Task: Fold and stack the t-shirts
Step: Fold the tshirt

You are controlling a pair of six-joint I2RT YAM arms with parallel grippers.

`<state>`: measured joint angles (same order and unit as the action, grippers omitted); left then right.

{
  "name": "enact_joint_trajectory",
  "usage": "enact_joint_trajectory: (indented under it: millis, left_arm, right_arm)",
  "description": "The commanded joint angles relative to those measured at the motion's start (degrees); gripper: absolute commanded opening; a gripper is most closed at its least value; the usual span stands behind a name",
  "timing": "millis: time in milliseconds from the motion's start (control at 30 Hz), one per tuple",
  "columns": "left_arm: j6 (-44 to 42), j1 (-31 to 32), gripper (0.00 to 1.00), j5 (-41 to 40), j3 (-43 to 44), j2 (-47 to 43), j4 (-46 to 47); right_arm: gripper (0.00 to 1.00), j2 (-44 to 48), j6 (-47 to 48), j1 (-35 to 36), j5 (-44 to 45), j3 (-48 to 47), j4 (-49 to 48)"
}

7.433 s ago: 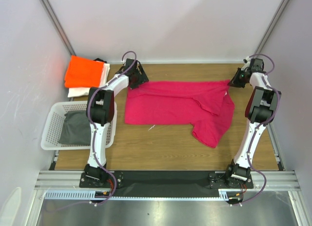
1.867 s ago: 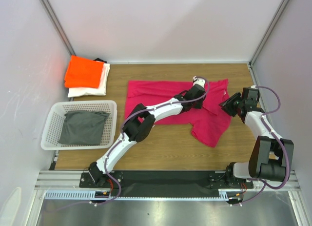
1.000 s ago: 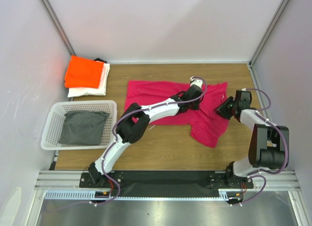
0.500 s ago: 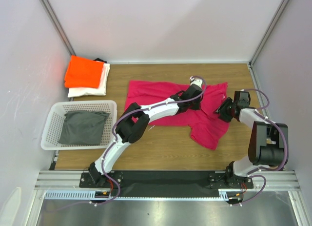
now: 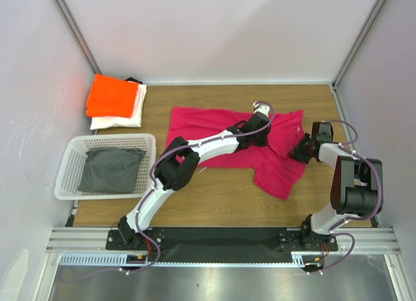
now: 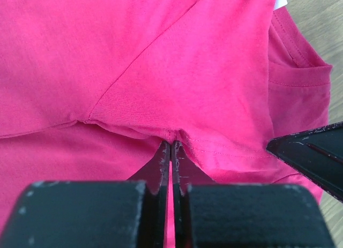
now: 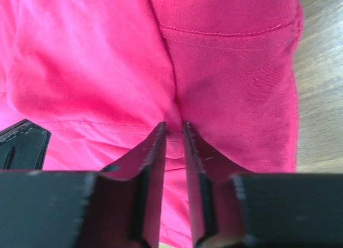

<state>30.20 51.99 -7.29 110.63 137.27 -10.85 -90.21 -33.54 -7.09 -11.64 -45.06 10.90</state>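
Looking across the table (image 5: pixel 221 203), you have one piece of work left on it and two finished. The magenta t-shirt (image 5: pixel 195 122) is the biggest thing there and the one not yet fully folded. It lies mostly flat under both claws, its far side folded over, its body running away to the left of the left claw. One loose part hangs toward the near edge, between the two claws.

Well off to the left of the left claw sits the white basket (image 5: pixel 64 171) with a grey cloth (image 5: pixel 110 170) in it. That is not part of your stack.

Beyond the basket, farther from the left claw again, the orange t-shirt (image 5: pixel 112 96) lies as a folded rectangle on top of the white t-shirt (image 5: pixel 120 122). So two tees look done and piled, by my reading. The pink one needs the rest of its folds, then a carry over to that pile.

Your left claw (image 6: pixel 170 146) is pressed down on the shirt's middle. Its fingers are tight together on a small pucker of pink cloth, right where a seam runs across. Your right claw (image 7: pixel 174 127) is at the shirt's right edge, near bare wood. Its fingers stand narrow, with a ridge of hemmed cloth pinched between the tips.

With both pinches in place, I judge this to be the tidying of the first fold.
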Motion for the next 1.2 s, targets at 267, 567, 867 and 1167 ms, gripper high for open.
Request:
enact_joint_trajectory:
  millis: [267, 567, 867, 1167]
  left_arm:
    - [0.83, -0.75, 0.00, -1.59, -1.46, -3.50, -0.05]
    - [1.18, -1.01, 0.00, -0.45, -8.76, -7.81, 1.89]
    - [0.92, -1.19, 0.00, 3.94, -11.40, -10.27, 4.08]
    - [-3.29, -3.20, 0.66, 6.06, -6.22, -15.18, -2.41]
  right_arm:
    - [0.00, -3.04, 1.55, -2.66, 2.14, -2.84, -2.98]
    - [0.00, -1.81, 2.51, -4.16, 3.20, -3.46, -1.76]
    - [0.01, -0.93, 2.96, -4.25, 2.32, -3.54, -1.14]
    - [0.53, 0.31, 5.06, -4.95, -3.57, -14.00, 5.10]
